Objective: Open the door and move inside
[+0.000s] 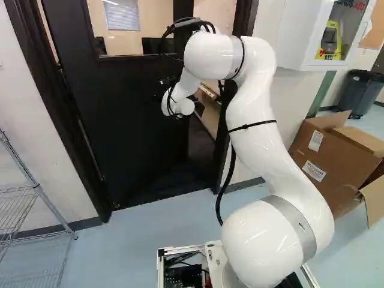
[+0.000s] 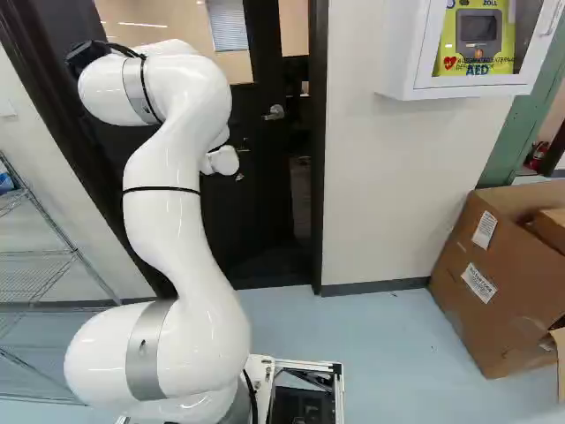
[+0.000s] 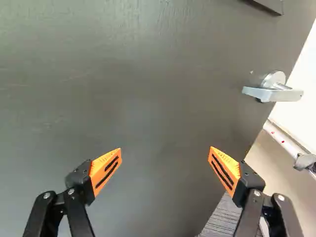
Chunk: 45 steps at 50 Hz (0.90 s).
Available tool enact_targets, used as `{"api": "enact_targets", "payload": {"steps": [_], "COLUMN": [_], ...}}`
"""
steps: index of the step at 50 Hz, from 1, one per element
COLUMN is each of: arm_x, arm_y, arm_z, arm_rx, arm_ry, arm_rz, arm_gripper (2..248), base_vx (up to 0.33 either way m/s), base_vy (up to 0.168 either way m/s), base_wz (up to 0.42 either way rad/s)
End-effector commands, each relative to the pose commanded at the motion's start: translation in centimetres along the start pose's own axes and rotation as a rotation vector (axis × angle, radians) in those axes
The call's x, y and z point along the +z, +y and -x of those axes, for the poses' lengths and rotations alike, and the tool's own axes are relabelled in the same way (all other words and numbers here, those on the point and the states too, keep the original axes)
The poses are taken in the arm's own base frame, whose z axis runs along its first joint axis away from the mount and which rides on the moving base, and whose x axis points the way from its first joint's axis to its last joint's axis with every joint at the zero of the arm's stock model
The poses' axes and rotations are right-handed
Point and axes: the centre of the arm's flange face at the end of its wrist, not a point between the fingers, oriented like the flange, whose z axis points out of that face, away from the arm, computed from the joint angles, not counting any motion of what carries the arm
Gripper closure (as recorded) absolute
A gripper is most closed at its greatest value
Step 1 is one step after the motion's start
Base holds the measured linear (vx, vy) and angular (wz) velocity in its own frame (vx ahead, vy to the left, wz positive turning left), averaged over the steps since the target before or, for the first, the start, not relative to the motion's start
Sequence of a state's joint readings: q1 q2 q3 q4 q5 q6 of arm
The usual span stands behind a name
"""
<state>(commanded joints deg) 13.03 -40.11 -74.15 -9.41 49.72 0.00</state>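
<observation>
My pincer stood wide open, empty. Door stood ajar; I judged it heavy, rigid. Lever, upper middle of right base view, looked slippery: best gripped mid-bar.

We see the door standing upright and ajar in its dark frame, swung away from us into the space beyond. It is dark, nearly black, with a flat, lightly scuffed face and a window in its upper part. Its hinged side is at the left of the left base view; a gap shows past the free edge. Near that edge we find the handle, a silvery lever on a round base, jutting from the door's face.
</observation>
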Motion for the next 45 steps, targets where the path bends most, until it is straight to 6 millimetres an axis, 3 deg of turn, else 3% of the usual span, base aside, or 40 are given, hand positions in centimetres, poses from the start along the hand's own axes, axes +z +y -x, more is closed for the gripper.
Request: {"api": "enact_targets", "payload": {"steps": [45], "arm_x": [-9.8], "arm_y": [0.5], "arm_z": [-0.4], "arm_rx": [0.013], "arm_ry": [-0.076], "arm_rz": [0.020], "arm_gripper": [3], "base_vx": [0.000], "base_vy": [0.000], "base_wz": [0.000]}}
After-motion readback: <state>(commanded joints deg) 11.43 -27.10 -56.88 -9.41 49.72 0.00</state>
